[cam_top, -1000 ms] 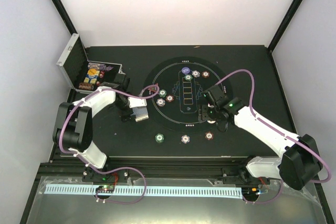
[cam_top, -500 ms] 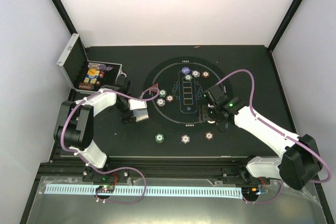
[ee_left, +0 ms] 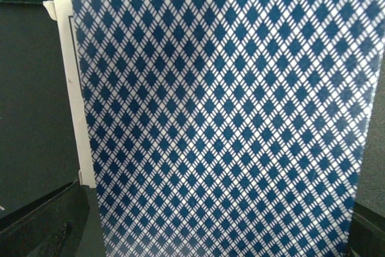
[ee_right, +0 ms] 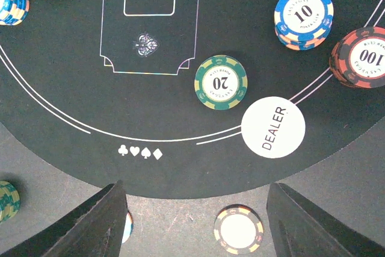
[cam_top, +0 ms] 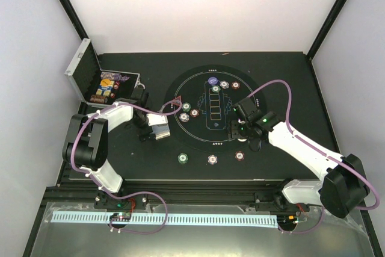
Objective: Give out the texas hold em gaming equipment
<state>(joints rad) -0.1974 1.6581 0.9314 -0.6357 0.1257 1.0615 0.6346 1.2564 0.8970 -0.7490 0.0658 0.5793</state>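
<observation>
The black desk (cam_top: 289,76) carries a round black mat (cam_top: 198,132) printed with white lines. The left arm (cam_top: 111,115) reaches toward the mat's left edge, and the right arm (cam_top: 301,145) reaches over its right side. A silver case (cam_top: 81,67) stands open at the desk's far left corner.

The left jaws stand wide and grip a stack of playing cards (ee_left: 228,112) by its sides. The blue-diamond back fills the left wrist view, and from above the stack lies just left of the mat. The right jaws stand well apart over the mat's rim, with nothing between them.

Below them a white DEALER disc (ee_right: 273,127) lies on the mat's printed line, just beside a green 20 chip (ee_right: 221,82). Farther in, a stack of blue 10 chips (ee_right: 304,16) sits near a red 100 chip (ee_right: 364,57).

Off the mat, along its near edge, lie a green chip (cam_top: 183,159), a white chip (cam_top: 212,159) and a brown-red chip (cam_top: 239,156). A red triangle marker (cam_top: 177,102) lies at the mat's left rim.
</observation>
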